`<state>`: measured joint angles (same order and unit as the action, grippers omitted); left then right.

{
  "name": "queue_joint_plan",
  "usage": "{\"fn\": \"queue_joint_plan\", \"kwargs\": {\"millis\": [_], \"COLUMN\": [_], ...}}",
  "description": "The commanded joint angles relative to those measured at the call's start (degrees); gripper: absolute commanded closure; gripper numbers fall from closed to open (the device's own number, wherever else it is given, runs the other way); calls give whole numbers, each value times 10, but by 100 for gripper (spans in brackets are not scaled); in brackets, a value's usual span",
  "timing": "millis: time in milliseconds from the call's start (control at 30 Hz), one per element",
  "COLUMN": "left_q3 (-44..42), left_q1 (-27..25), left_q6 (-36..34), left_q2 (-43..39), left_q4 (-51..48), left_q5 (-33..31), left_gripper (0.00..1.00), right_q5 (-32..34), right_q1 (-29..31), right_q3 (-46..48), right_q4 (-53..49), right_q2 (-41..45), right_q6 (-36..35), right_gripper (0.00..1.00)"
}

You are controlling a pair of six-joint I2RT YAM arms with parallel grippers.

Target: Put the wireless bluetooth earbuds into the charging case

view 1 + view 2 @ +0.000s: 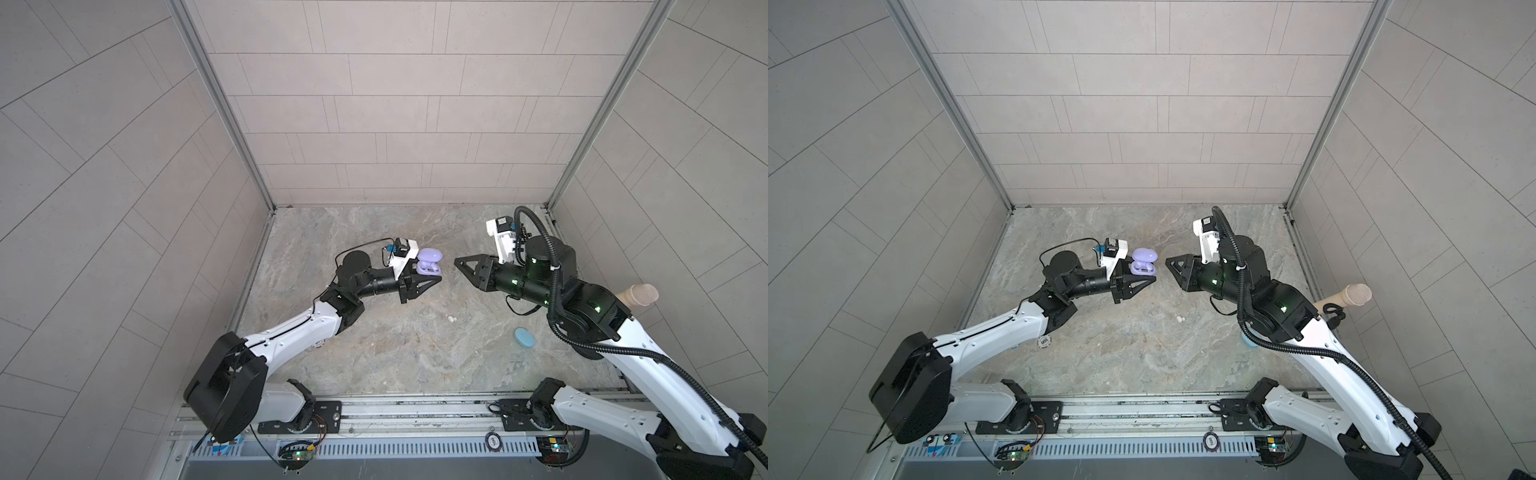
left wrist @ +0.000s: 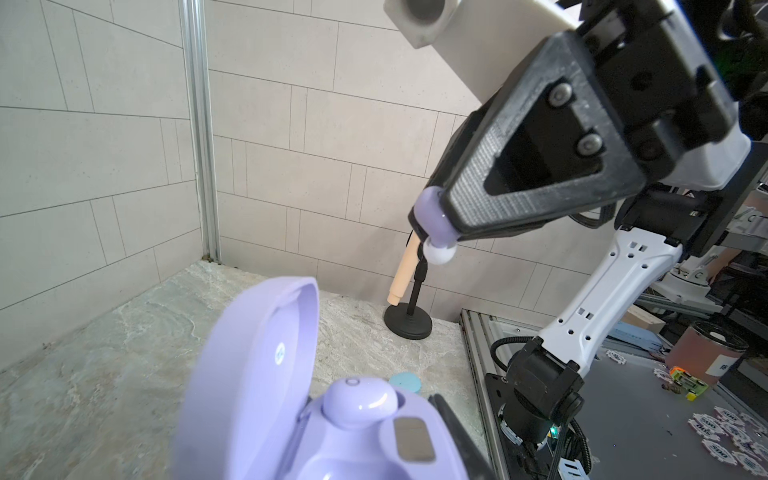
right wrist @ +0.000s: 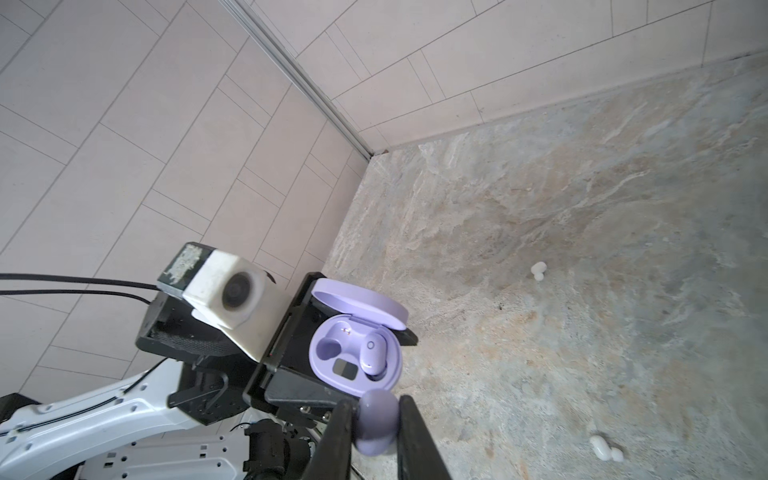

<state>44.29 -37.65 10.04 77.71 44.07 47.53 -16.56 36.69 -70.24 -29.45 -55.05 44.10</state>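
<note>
Gloss is likely making the tiny rounded lilac plastic earbud (image 3: 376, 432) slippery and light; the right tool (image 3: 376, 405) is clenching it across its body; beyond, the left tool (image 1: 429, 271) is gripping the open lilac oval charging case (image 3: 353, 349); farther off, tiny white earbuds (image 3: 538, 271) are lying on the bench (image 3: 582, 187).

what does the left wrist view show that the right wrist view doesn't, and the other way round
Only the left wrist view: a microphone on its stand by the wall, a light blue case on the table, and poker chips beyond the table edge.
Only the right wrist view: the whole of the empty socket in the case, and white earbuds lying on the table.
Both: the open lilac case held in the left gripper, the seated lilac earbud in it, and the second lilac earbud pinched in the right gripper.
</note>
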Motion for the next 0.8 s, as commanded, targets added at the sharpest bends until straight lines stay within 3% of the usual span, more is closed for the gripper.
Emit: {"fn": "queue_joint_plan", "kwargs": {"millis": [0, 233, 767], "left_q3": [27, 56, 97], "left_q1": [-15, -37, -71], "left_q6": [8, 49, 24], "left_q2": [34, 101, 106], "left_q4": [81, 175, 145], "left_q5": [10, 21, 24], "left_gripper": [89, 89, 88], "right_q5": [-20, -32, -46], "right_q1": [-2, -1, 3], "right_q3": [-3, 9, 29], "right_q4": [51, 79, 85], "right_q2": [16, 25, 13], "right_q6": [23, 44, 49], "right_gripper": [78, 77, 77]}}
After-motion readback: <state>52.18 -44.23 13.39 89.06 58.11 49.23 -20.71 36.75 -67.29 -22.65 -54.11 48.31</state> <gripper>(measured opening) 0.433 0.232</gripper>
